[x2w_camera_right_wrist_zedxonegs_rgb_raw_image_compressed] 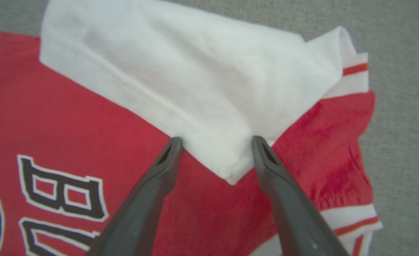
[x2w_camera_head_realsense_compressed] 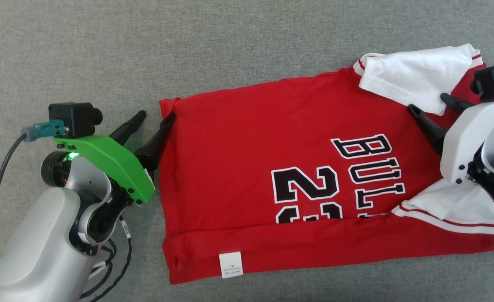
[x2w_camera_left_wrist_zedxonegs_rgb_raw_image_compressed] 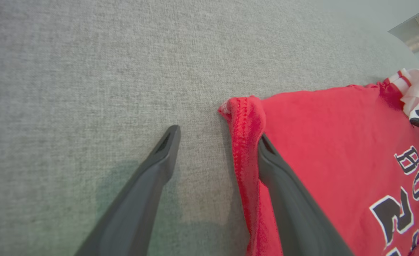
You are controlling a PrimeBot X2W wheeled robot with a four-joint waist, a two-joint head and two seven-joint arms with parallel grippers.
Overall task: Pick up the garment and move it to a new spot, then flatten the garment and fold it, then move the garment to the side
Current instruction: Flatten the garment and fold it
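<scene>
Head view, read from 9 o'clock to 3 o'clock. At 9 o'clock the left gripper point(x2w_camera_head_realsense_compressed: 157, 114) stands spread and holds nothing: one finger rests on the gray surface point(x2w_camera_head_realsense_compressed: 146, 50), the other just inside the shirt's edge, with the rolled hem corner point(x2w_camera_left_wrist_zedxonegs_rgb_raw_image_compressed: 245, 117) between them. The red shirt point(x2w_camera_head_realsense_compressed: 272, 138) lies flat from the centre out to 3 o'clock. Its 6 o'clock long edge appears turned over onto the body, cutting across the printed number and showing a white label point(x2w_camera_head_realsense_compressed: 230, 265). At 2 o'clock a white sleeve point(x2w_camera_head_realsense_compressed: 414, 75) lies folded inward. At 3 o'clock the right gripper point(x2w_camera_head_realsense_compressed: 427, 102) is also spread, its fingers straddling the sleeve's point point(x2w_camera_right_wrist_zedxonegs_rgb_raw_image_compressed: 231, 174) without pinching it. The step in hand is judged to be the fold, half done. The next move likely calls for both grippers to close on the 12 o'clock edge and carry it toward 6 o'clock together, keeping the cloth taut.
</scene>
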